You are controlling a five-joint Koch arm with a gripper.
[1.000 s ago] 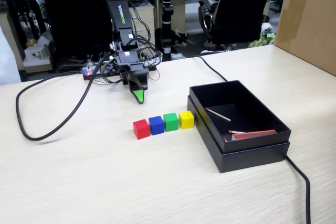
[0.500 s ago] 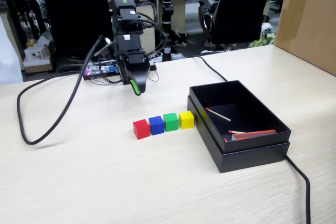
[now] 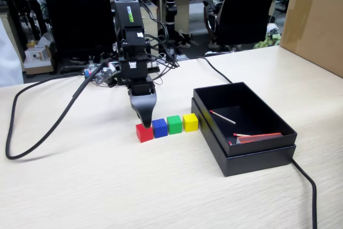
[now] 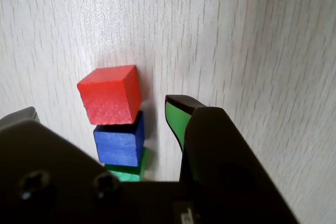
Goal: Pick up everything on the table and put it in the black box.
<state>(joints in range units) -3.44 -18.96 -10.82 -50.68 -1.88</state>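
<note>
My gripper (image 4: pixel 100 107) hangs jaws wide astride the red cube (image 3: pixel 143 132) — first of four touching cubes, then blue (image 3: pixel 159 127), green (image 3: pixel 174 124), yellow (image 3: pixel 190 122) beside the black box (image 3: pixel 252 156) on the table (image 3: pixel 107 186)

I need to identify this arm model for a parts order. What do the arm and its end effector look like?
The arm is black and boxy, with green lettering on its upper link and loose black cables around the joints. The end effector has black plastic jaws; one carries a bright green inner pad.
</note>
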